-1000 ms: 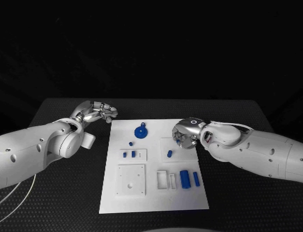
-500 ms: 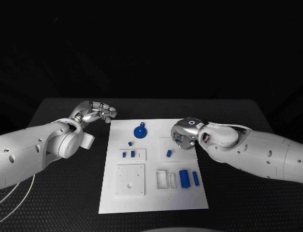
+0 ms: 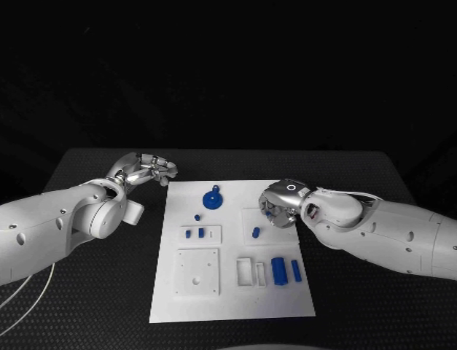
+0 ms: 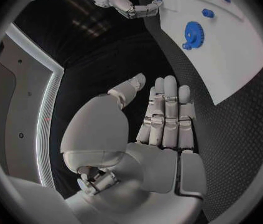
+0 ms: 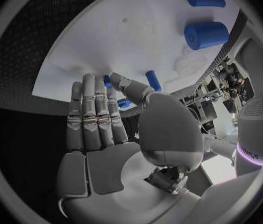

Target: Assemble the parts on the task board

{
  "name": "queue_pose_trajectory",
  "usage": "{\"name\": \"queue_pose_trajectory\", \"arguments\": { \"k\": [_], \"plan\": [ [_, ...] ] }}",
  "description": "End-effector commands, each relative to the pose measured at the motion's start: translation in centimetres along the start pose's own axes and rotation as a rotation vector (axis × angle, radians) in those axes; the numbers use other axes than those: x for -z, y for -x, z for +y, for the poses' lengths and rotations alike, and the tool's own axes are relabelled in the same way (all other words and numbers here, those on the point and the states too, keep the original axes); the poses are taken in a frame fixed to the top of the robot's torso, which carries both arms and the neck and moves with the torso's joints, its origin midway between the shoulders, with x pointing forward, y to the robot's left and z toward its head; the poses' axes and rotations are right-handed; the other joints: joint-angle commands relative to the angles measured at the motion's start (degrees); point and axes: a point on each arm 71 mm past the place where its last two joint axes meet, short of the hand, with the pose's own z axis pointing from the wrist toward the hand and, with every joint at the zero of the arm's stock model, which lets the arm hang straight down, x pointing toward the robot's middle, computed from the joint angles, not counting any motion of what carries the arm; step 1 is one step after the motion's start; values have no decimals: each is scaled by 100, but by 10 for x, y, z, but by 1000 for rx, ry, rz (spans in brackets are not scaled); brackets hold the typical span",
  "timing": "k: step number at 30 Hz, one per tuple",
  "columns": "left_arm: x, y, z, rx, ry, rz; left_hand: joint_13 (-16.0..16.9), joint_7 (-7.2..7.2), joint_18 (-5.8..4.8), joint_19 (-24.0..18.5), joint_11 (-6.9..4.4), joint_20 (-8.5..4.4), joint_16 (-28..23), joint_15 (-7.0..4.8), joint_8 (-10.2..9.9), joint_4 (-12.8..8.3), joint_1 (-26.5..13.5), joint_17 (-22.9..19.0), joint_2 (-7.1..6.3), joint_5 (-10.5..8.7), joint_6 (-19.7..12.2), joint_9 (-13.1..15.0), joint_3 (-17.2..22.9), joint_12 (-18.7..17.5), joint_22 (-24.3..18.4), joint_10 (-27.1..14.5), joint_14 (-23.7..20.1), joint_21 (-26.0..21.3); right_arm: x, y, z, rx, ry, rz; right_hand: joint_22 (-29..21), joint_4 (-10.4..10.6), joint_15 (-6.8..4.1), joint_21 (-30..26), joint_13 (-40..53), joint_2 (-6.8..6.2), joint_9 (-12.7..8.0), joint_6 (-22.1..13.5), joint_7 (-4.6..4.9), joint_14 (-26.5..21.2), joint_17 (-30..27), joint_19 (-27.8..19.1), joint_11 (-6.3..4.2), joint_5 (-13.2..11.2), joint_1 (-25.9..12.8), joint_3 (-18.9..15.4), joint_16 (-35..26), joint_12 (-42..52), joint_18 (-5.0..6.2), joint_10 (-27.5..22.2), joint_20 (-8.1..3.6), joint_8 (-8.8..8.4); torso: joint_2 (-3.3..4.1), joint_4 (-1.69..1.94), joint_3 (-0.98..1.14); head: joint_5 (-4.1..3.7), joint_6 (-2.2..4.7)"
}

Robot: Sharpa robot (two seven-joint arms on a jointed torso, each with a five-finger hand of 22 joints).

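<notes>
Where right hand (image 3: 278, 205) hovers, small blue peg (image 3: 256, 232) just beside.

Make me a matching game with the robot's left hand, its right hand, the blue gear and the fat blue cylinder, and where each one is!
Things:
1. left hand
2. right hand
3. blue gear
4. fat blue cylinder

Places:
A. on the task board, near its far edge
B. over the black table, beside the board's far left corner
C. over the board's right side, fingers near a small blue peg
D. on the board's near right part, beside a thinner blue pin

Pairs: 1-B, 2-C, 3-A, 4-D
</notes>
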Motion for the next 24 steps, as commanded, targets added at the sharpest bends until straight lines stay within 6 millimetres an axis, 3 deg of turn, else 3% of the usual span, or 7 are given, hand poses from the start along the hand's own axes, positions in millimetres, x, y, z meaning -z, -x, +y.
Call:
{"name": "queue_pose_trajectory", "arguments": {
  "k": [1, 18, 22, 24],
  "plan": [
    [-1, -1, -1, 16, -5, 7, -10, 7, 1, 10, 4, -23, -35, 27, -37, -33, -53, 9, 5, 24, -37, -9, -8, -21, 7, -18, 8, -20, 1, 1, 6, -7, 25, 8, 123, -2, 2, 41, 3, -38, 9, 36, -7, 50, 11, 39, -6, -29, -2, 45, 32, 17, 34, 58, -12, 25, -2, -2, -6, 12, 5],
    [-1, 4, 1, 32, 8, -6, -12, 23, 3, 14, 6, -18, -55, 31, -53, -33, -66, 24, -2, 27, -73, -20, -12, -19, 12, -24, 9, -31, 7, 45, 7, -89, 53, -46, 122, 19, -2, 48, 20, -48, 18, 47, -11, 61, 31, 52, -10, -33, -16, 62, 27, 17, 34, 68, -15, 27, -2, -8, -2, 16, 35],
    [-2, 4, 2, 33, 11, -8, -13, 24, 4, 14, 6, -18, -57, 31, -55, -33, -67, 26, -3, 27, -77, -21, -12, -19, 12, -26, 9, -32, 8, 53, 15, -140, 77, -68, 122, 26, -1, 48, 25, -41, 20, 44, -10, 59, 39, 52, -9, -6, -26, 64, 20, 12, 34, 63, -15, 24, -6, -12, -4, 64, 56],
    [-4, 4, 2, 33, 10, -11, -13, 26, 4, 14, 7, -17, -59, 32, -56, -32, -69, 28, -3, 26, -80, -21, -13, -19, 13, -26, 9, -34, 6, 56, 23, -160, 104, -92, 122, 32, -1, 49, 29, -36, 22, 42, -9, 59, 44, 52, -7, 7, -35, 60, 17, 9, 34, 61, -15, 22, -10, -19, -6, 137, 86]
  ]
}}
